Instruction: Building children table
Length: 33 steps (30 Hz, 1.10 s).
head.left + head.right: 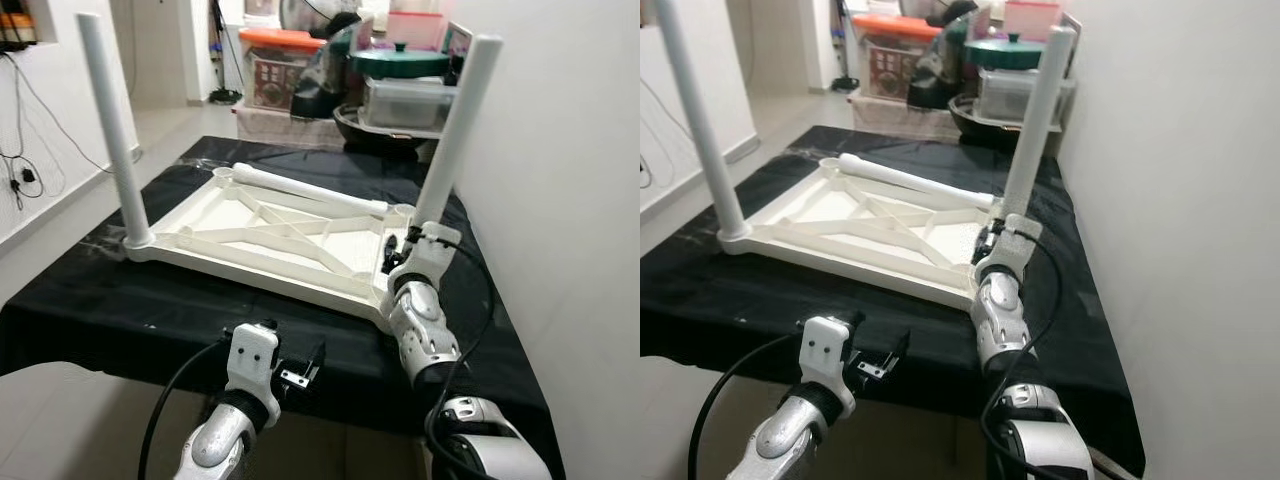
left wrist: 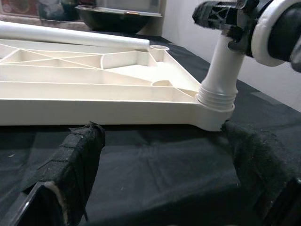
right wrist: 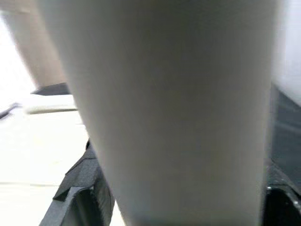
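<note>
A white plastic tabletop (image 1: 270,240) lies upside down on the black-covered table (image 1: 120,310). One white leg (image 1: 110,130) stands upright in its near left corner. Another leg (image 1: 455,130) stands in the near right corner, and my right gripper (image 1: 403,252) is open around its base; this leg (image 3: 174,108) sits between the fingers (image 3: 80,188). A third leg (image 1: 310,188) lies loose across the far side of the tabletop. My left gripper (image 1: 300,370) hovers open at the table's front edge, its fingers (image 2: 70,165) facing the tabletop's near rim and the leg's threaded base (image 2: 217,92).
A white wall (image 1: 570,200) runs close along the table's right side. Behind the table stand storage boxes (image 1: 278,65), a green-lidded pot (image 1: 400,62) and a dark bowl (image 1: 375,130). Cables (image 1: 20,165) hang on the left wall above the tiled floor.
</note>
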Motion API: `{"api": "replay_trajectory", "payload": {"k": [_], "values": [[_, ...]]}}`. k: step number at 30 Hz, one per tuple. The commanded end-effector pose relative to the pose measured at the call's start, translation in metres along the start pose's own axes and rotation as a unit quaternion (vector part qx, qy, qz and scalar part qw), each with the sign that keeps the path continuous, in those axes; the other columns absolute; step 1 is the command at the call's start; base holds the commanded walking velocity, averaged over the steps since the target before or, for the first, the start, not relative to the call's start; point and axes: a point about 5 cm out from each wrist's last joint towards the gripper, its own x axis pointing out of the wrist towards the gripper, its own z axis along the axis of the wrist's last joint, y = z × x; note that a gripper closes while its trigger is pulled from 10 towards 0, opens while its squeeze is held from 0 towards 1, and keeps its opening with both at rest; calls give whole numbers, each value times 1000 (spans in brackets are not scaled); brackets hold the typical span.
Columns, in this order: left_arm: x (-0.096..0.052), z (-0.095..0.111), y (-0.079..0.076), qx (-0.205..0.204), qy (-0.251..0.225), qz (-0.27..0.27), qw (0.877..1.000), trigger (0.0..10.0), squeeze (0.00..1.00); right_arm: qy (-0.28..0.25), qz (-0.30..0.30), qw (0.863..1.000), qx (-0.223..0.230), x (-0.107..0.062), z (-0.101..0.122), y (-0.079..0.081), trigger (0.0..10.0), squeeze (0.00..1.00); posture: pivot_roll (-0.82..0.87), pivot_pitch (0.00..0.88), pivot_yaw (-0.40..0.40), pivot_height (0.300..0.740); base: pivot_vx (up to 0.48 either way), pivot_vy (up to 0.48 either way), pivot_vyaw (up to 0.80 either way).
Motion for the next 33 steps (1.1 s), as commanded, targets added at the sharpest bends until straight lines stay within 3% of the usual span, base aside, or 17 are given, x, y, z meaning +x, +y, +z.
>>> {"api": "replay_trajectory", "payload": {"k": [1,4,8,10,12,15,16,17,20,22,23,24,25,29,30,32,33], "values": [[0,-4,-1,2,6,-2,1000,10000,0,5,81,997,0,0,-1,9,10000,0,146,0,-61,740,0,0,0],[2,-4,0,2,6,-3,1000,10000,0,41,184,982,-5,-4,-4,-1,10000,0,146,0,-55,740,0,0,0],[2,-4,0,2,5,-4,1000,10000,0,76,262,962,2,-6,-2,-9,10000,0,146,0,-57,740,0,0,0],[3,-5,0,2,5,-5,1000,10000,0,108,334,936,7,-7,1,-8,10000,0,149,0,-57,740,0,0,0],[3,-5,0,2,5,-5,1000,10000,0,108,334,936,7,-7,1,-8,10000,0,149,0,-57,740,0,0,0],[5,-5,0,2,5,-6,1000,10000,0,139,492,859,-15,-16,9,8,10000,0,151,0,-58,740,0,0,0],[5,-5,0,2,5,-6,1000,10000,0,139,492,859,-15,-16,9,8,10000,0,151,0,-58,740,0,0,0],[5,-5,0,2,5,-6,1000,10000,0,147,527,837,-28,-17,9,14,10000,0,156,0,-63,740,0,0,0],[6,-5,0,2,4,-7,1000,10000,0,154,546,823,-33,-18,9,19,10000,0,159,0,-65,740,0,0,0],[6,-4,0,2,3,-7,1000,10000,0,158,586,794,-34,-18,11,30,10000,0,162,0,-68,740,0,0,0],[6,-4,0,2,3,-7,1000,10000,0,158,586,794,-34,-18,11,30,10000,0,162,0,-68,740,0,0,0],[6,-4,0,3,2,-7,1000,10000,0,158,599,785,-34,-18,13,34,7765,0,164,0,-71,740,0,0,0],[6,-4,0,3,2,-7,1000,10000,0,154,601,783,-34,-18,13,37,0,0,164,0,-72,740,0,0,0],[6,-5,0,2,2,-7,1000,10000,0,144,589,795,-20,-16,12,39,0,0,161,0,-70,740,0,0,0],[6,-5,0,2,2,-8,1000,10000,0,139,567,812,-13,-16,9,36,0,0,157,0,-67,740,0,0,0],[6,-5,0,2,2,-8,1000,10000,0,139,567,812,-13,-16,9,36,0,0,157,0,-67,740,0,0,0],[6,-5,0,1,3,-8,1000,10000,0,123,525,842,-21,-14,4,31,0,0,155,0,-67,740,0,0,0]]}}
